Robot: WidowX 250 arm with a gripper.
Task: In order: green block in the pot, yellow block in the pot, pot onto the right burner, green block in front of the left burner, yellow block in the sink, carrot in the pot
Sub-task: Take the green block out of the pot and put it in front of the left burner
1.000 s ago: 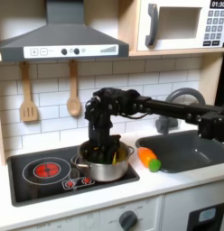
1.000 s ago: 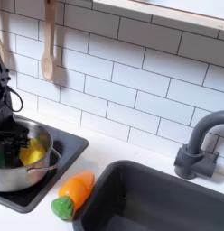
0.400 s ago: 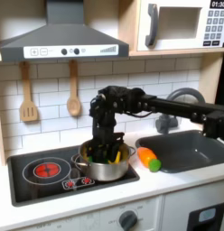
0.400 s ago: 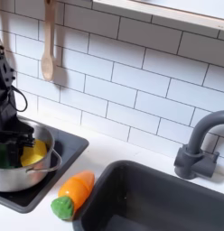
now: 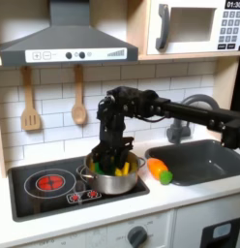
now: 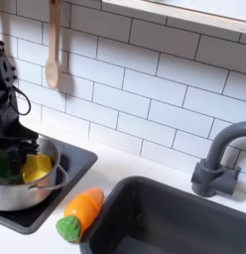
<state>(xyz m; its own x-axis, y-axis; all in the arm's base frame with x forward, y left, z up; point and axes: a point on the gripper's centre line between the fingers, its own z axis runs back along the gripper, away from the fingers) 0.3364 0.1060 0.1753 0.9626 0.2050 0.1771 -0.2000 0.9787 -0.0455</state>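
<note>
The steel pot (image 5: 113,179) (image 6: 26,193) sits on the right burner of the black stove (image 5: 54,184) in both exterior views. Inside it lie the green block (image 5: 104,168) (image 6: 7,166) and, beside it, the yellow block (image 5: 124,170) (image 6: 37,169). My gripper (image 5: 107,165) (image 6: 8,159) reaches straight down into the pot, its fingers shut on the green block, which looks slightly raised. The orange carrot (image 5: 161,171) (image 6: 79,212) with its green end lies on the counter between stove and sink.
A dark sink (image 5: 209,163) (image 6: 184,223) with a grey faucet (image 6: 219,159) is at the first exterior view's right. Wooden utensils (image 5: 78,97) (image 6: 53,50) hang on the tiled wall. The left burner (image 5: 49,181) glows red.
The gripper has closed around the green block in the pot and risen a little. The arm's elbow rose a little. Pot, yellow block and carrot stayed in place.
</note>
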